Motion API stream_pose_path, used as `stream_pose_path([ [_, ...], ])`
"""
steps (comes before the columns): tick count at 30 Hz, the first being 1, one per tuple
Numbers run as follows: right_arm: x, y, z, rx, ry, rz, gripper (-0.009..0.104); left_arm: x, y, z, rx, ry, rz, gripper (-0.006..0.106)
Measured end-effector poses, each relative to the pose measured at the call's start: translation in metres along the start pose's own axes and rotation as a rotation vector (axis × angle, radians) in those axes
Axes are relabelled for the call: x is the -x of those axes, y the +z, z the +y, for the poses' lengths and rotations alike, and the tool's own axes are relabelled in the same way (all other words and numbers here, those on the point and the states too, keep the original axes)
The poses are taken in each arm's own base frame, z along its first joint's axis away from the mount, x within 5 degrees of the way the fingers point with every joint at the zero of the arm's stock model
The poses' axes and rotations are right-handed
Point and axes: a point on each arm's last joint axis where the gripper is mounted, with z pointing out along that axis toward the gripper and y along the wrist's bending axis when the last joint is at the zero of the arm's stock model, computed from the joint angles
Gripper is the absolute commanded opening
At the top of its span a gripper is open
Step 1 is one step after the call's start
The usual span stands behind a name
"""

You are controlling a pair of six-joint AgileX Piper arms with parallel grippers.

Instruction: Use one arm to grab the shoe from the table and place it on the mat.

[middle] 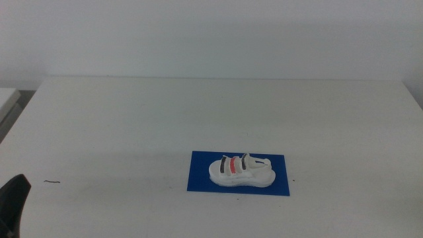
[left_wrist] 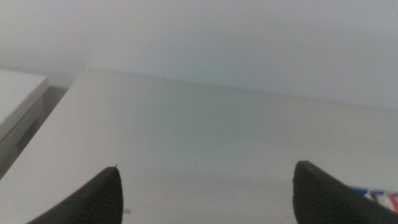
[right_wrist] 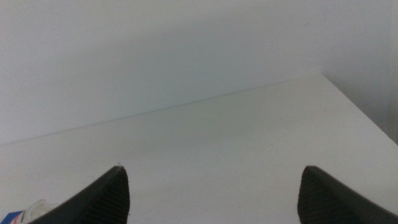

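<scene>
The shoe [middle: 240, 171] is seen lying on its side-on profile inside the mat [middle: 200, 178], well apart from both end effectors, so the placement is judged complete. The left end effector [left_wrist: 205, 193] is held wide apart with nothing between its jaws, high over the near left part of the surface [middle: 132, 119]; the shoe and mat lie ahead of it and to its right, and only a sliver of them is caught at the edge of its wrist view. The right end effector [right_wrist: 211, 193] is likewise spread wide and empty; a small part of the shoe is glimpsed beyond its left jaw.

Little is judged likely to go wrong. The shoe could be nudged off the mat if either arm were swung low across the middle, and the thin mat could be dragged with it.

Counted: one shoe with three straps, one mat, one surface, two end effectors, one small dark mark [middle: 52, 181] on the surface near the left end effector.
</scene>
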Motion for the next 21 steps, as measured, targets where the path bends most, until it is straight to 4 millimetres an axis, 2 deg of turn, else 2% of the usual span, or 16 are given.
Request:
stream_pose_path([
  [3,0.0,0.0,0.0,0.0,0.0,0.0,0.079,-0.008,0.002,0.003,-0.026,-0.01,-0.044,0.094],
  [10,0.0,0.0,0.0,0.0,0.0,0.0,0.079,-0.045,0.01,0.012,-0.02,-0.049,-0.045,0.094],
  [13,0.0,0.0,0.0,0.0,0.0,0.0,0.079,-0.046,0.007,0.015,0.009,-0.044,-0.095,0.094],
  [21,0.0,0.0,0.0,0.0,0.0,0.0,0.079,-0.046,0.003,0.02,0.096,0.098,-0.127,0.094],
])
